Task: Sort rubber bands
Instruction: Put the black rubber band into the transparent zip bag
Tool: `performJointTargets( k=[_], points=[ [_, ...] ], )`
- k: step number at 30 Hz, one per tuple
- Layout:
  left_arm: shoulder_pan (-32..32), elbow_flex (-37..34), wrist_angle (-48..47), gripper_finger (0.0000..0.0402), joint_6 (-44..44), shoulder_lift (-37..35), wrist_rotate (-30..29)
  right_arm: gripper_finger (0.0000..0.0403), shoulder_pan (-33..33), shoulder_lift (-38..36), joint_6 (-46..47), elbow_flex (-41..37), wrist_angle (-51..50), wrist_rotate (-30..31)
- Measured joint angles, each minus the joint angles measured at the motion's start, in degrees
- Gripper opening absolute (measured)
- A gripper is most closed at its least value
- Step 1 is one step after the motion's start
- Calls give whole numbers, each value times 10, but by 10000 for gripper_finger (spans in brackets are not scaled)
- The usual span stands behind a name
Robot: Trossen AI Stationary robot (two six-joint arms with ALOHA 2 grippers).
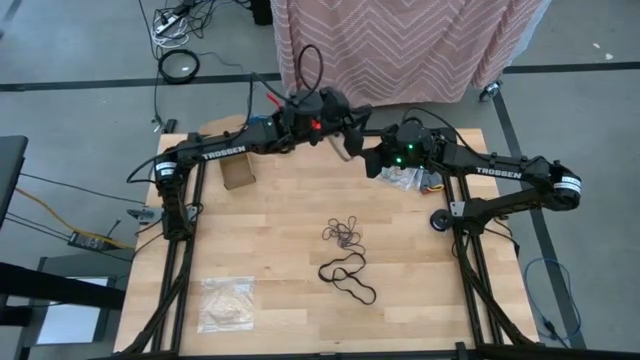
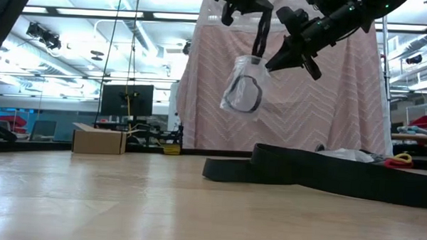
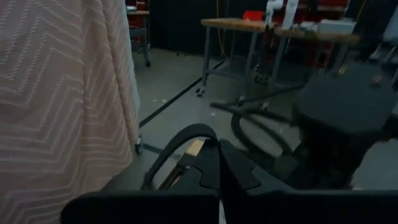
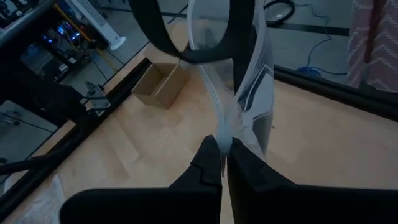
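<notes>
A clear plastic bag (image 2: 244, 89) with black rubber bands in it hangs above the table's far middle, between my two grippers. From my left gripper (image 1: 345, 118), which is shut, a wide black rubber band (image 4: 205, 56) hangs in a loop down to the bag's top. My right gripper (image 4: 222, 152) is shut on the bag. A heap of small thin rubber bands (image 1: 343, 235) and some larger black rubber bands (image 1: 347, 275) lie on the table's middle. My left gripper is shut on the wide black band, whose loop (image 3: 186, 134) comes out beside the fingertips; the fingers hide the place of contact. The fingers point level, and the band hangs below them (image 2: 260, 36), clear of the table. My right gripper pinches a bunched edge of the clear bag (image 4: 219, 127) between its two fingertips, slanting down from the table's right. From there the plastic runs taut up toward the black loop. The bag hangs clear of the table.
A small cardboard box (image 1: 238, 172) stands at the far left. A clear bag with tan bands (image 1: 225, 303) lies near the front left, and another clear bag (image 1: 405, 178) lies under the right arm. A patterned pink cloth (image 1: 400, 45) hangs beyond the far edge.
</notes>
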Motion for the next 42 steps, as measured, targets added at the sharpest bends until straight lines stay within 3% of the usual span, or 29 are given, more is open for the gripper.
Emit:
performJointTargets(
  k=[10,21,25,33,38,42],
  points=[
    [41,-35,-36,0,1,0,-17,0,0,0,0,0,-2,-2],
    [84,-33,-10,0,13,0,3,0,0,0,-1,0,-4,-7],
    [72,-33,-57,0,-9,0,41,0,-3,0,-1,0,-3,-7],
    [25,-56,-77,2,-5,0,38,0,-16,0,-7,0,-3,-17],
    [26,-63,-107,35,0,0,6,0,-19,0,-11,0,-3,-25],
    [38,-50,-109,86,1,0,44,0,-19,0,-11,0,-7,-32]
  ],
)
